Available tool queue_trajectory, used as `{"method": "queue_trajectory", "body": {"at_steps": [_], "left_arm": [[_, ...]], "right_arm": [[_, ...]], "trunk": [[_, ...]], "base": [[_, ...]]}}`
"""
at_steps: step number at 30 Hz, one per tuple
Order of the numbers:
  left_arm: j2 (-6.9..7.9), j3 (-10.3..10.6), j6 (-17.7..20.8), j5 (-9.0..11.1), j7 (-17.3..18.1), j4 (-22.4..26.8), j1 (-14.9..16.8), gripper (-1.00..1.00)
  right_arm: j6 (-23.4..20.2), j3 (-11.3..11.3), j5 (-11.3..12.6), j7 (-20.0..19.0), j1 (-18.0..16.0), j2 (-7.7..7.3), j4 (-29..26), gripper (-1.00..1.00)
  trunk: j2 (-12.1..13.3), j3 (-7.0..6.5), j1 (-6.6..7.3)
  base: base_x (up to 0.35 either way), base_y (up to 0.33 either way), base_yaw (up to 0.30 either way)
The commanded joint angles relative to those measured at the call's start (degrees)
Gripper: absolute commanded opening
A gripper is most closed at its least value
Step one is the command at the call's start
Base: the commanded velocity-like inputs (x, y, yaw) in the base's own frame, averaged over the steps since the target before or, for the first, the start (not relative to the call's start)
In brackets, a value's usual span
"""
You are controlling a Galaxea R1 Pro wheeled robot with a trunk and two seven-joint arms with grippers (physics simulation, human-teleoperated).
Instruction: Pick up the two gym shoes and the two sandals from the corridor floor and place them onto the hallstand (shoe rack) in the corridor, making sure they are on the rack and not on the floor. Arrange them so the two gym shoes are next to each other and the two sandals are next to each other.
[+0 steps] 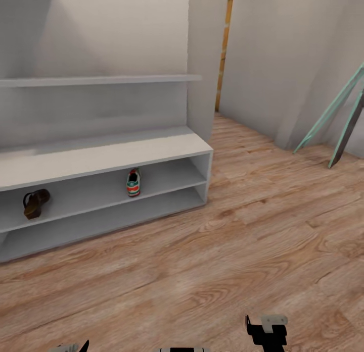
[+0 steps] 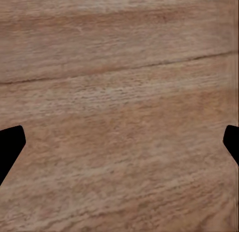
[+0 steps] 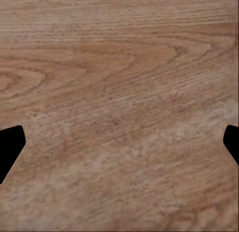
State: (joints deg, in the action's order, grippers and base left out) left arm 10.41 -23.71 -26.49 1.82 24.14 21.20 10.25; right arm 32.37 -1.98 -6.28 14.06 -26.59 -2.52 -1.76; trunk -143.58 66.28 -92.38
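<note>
Pale grey hallstand (image 1: pixel 108 157) already holds one sandal (image 1: pixel 35 203) and one gym shoe (image 1: pixel 133 183) on its upper shoe shelf, well apart, up ahead to the left. Both the left gripper (image 2: pixel 119 142) and right gripper (image 3: pixel 119 142) hang spread wide and empty over bare plank floor (image 1: pixel 242 251), so the left arm's nearer.

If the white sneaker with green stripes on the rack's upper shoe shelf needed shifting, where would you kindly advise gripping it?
Probably at the heel of the white sneaker with green stripes. It stands lengthwise in the pale grey shoe rack, one end towards the open front, so come in level from the corridor side and close the tool across its narrow width; the bench top blocks any approach from above.
</note>
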Motion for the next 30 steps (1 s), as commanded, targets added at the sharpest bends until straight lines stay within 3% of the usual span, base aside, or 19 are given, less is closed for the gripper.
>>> {"method": "queue_trajectory", "body": {"at_steps": [1,30], "left_arm": [[-0.03,-0.2,0.0,0.1,0.5,0.0,0.0,1.0],[-0.12,-0.2,-0.1,-0.1,0.5,0.0,0.0,1.0]], "right_arm": [[0.0,-0.2,-0.6,0.5,0.0,-0.05,0.1,1.0],[-0.1,-0.3,-0.7,0.4,0.3,0.46,0.3,1.0]], "trunk": [[0.0,0.01,0.01],[0.0,-0.89,0.01]], "base": [[0.0,0.0,-0.288],[0.0,0.0,-0.288]]}}
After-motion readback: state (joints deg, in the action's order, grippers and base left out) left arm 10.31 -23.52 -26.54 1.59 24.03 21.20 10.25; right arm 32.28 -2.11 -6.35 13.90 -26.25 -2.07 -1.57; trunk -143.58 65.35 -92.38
